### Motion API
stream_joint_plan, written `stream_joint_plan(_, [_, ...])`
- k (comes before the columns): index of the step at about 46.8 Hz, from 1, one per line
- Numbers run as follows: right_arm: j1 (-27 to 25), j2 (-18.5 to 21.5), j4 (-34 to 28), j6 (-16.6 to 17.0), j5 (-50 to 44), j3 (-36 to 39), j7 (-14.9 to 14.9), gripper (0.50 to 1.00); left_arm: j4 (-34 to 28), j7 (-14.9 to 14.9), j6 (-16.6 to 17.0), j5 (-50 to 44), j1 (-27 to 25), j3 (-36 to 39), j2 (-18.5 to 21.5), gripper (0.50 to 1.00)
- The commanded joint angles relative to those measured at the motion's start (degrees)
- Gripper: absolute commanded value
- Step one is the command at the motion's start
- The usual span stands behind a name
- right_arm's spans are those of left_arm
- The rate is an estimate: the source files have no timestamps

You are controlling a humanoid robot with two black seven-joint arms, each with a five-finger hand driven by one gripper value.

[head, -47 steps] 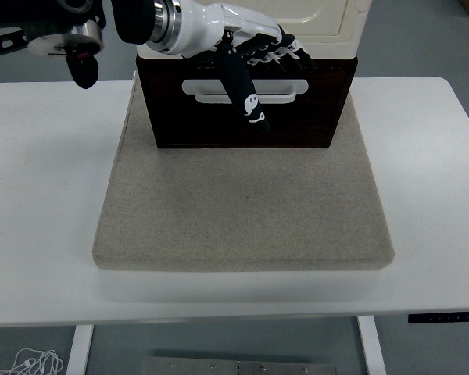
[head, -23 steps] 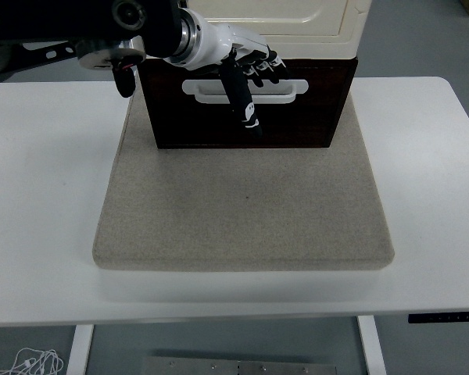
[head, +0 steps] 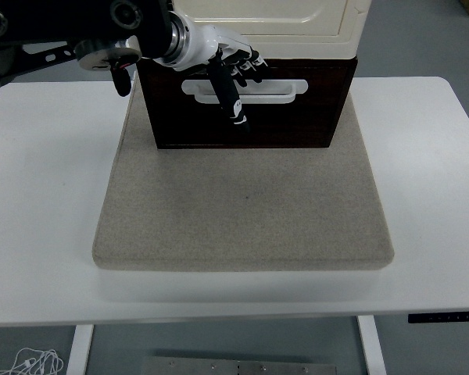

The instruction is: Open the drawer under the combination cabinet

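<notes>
Slid a bit to its own left since the frame before, that white-and-black left hand [head: 223, 74] now sits over the left part of the handle, thumb pointing down across the drawer front.

Nearest to us, well short of the hand, is the bare white table [head: 47, 195], then the beige felt-like square mat [head: 242, 211] laid on it. Right at the hand is the dark brown wooden drawer [head: 297, 117], the bottom section of the cream-coloured combination cabinet [head: 297, 23] stacked above it, sitting at the mat's far edge. It looks fully closed to me.

Fingers [head: 242, 66] are open at the white loop handle [head: 277, 90], tips over its top bar, but I honestly can't tell if they've hooked it or are just resting there.

My guess: rigid wood, slides stiffly, and the whole cabinet may be light enough to drag along the mat when pulled. That handle's the only sensible grab point, ideally mid-bar so it pulls straight.
</notes>
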Motion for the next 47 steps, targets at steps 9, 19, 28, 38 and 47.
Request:
stream_joint_plan(9, [-0.01, 0.0, 0.0, 0.01, 0.0, 0.0, 0.0, 0.926, 2.72, 0.01, -0.08, 0.18, 1.0, 0.11, -1.45, 1.0])
stream_joint_plan(19, [-0.01, 0.0, 0.0, 0.01, 0.0, 0.0, 0.0, 0.926, 3.86, 0.01, -0.26, 0.18, 1.88, 0.02, -2.07, 1.0])
stream_joint_plan(28, [-0.01, 0.0, 0.0, 0.01, 0.0, 0.0, 0.0, 0.926, 4.83, 0.01, -1.05, 0.27, 2.15, 0.02, -2.07, 1.0])
stream_joint_plan(38, [-0.01, 0.0, 0.0, 0.01, 0.0, 0.0, 0.0, 0.926, 5.36, 0.0, -1.23, 0.62, 3.03, 0.11, -2.95, 1.0])
stream_joint_plan(47, [-0.01, 0.0, 0.0, 0.01, 0.0, 0.0, 0.0, 0.928, 5.62, -0.08, -1.49, 0.8, 3.38, 0.11, -2.95, 1.0])
